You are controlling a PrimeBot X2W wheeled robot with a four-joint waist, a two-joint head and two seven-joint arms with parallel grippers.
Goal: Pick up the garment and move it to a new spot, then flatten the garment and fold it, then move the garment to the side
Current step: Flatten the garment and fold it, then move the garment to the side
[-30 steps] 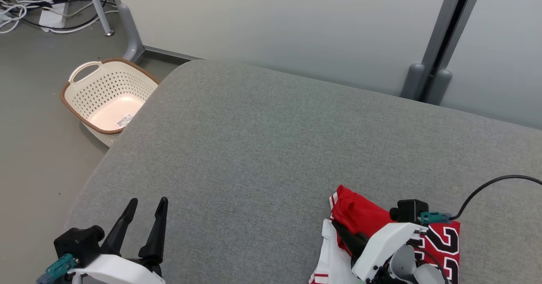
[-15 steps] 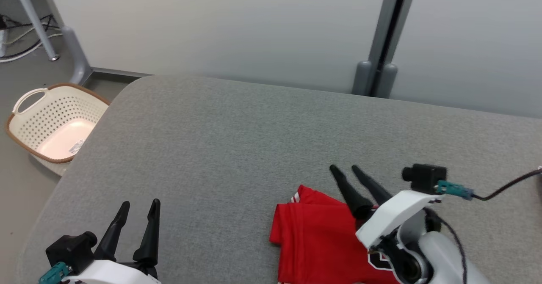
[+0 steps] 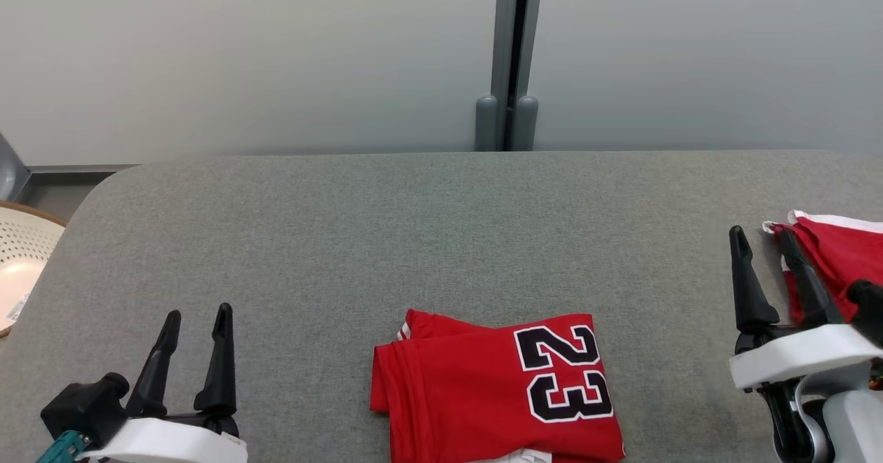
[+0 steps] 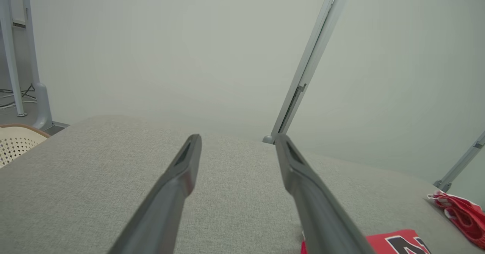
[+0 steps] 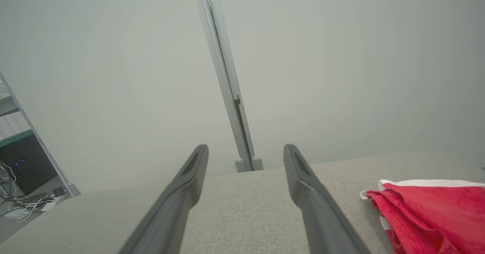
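Note:
A folded red garment (image 3: 497, 394) with a black "23" lies flat on the grey padded table (image 3: 414, 228) at the near middle; its corner (image 4: 398, 242) shows in the left wrist view. Nothing touches it. My right gripper (image 3: 759, 239) stands open at the far right, well clear of it, with empty jaws (image 5: 246, 150). A second, crumpled red-and-white garment (image 3: 838, 249) lies just right of that gripper (image 5: 428, 212). My left gripper (image 3: 196, 314) is open and empty at the lower left (image 4: 237, 140).
A cream perforated basket (image 3: 17, 263) sits on the floor off the table's left end. A pale partition wall with a grey post (image 3: 507, 56) runs close behind the table's far edge. The folded red garment lies between the two grippers.
The head camera has swung right. My right gripper has opened, let go of the folded garment and drawn away to the right. The left gripper has stayed open.

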